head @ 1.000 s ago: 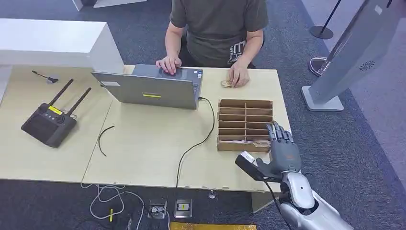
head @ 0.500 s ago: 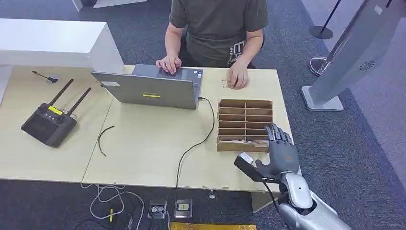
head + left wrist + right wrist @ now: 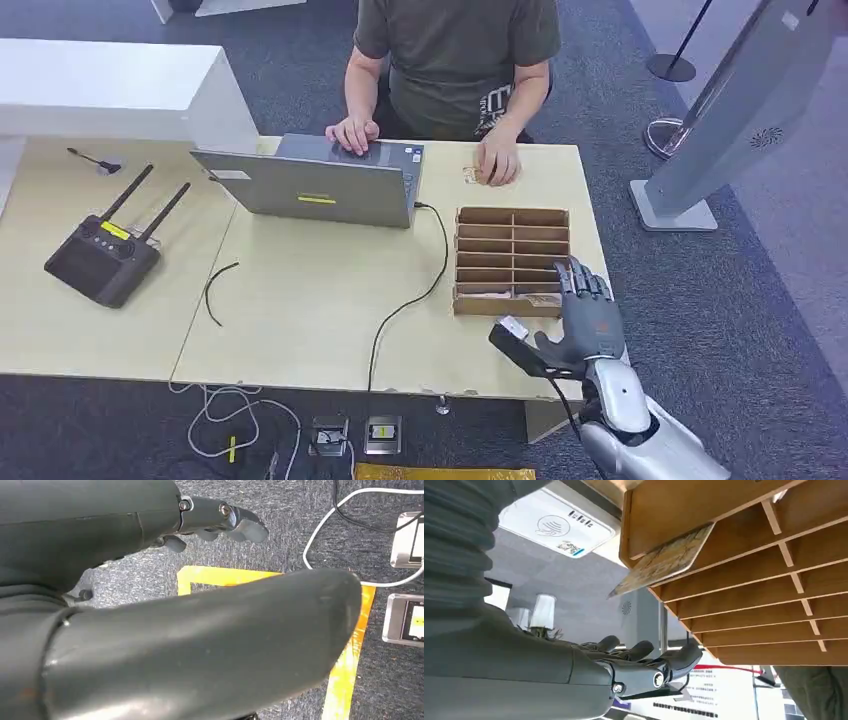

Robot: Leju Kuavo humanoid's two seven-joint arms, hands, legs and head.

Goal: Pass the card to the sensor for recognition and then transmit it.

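Right hand (image 3: 585, 320) spread, holding nothing, beside brown wooden slotted box (image 3: 512, 260). Thin patterned card (image 3: 659, 562) sticking out; probably light, stiff, slippery. Best pinched by poking-out edge.

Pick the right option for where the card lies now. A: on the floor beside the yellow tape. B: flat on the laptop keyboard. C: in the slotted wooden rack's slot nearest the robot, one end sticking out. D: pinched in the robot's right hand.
C: the card pokes out of the end slot of the wooden rack, while the right hand beside it holds nothing, fingers apart.
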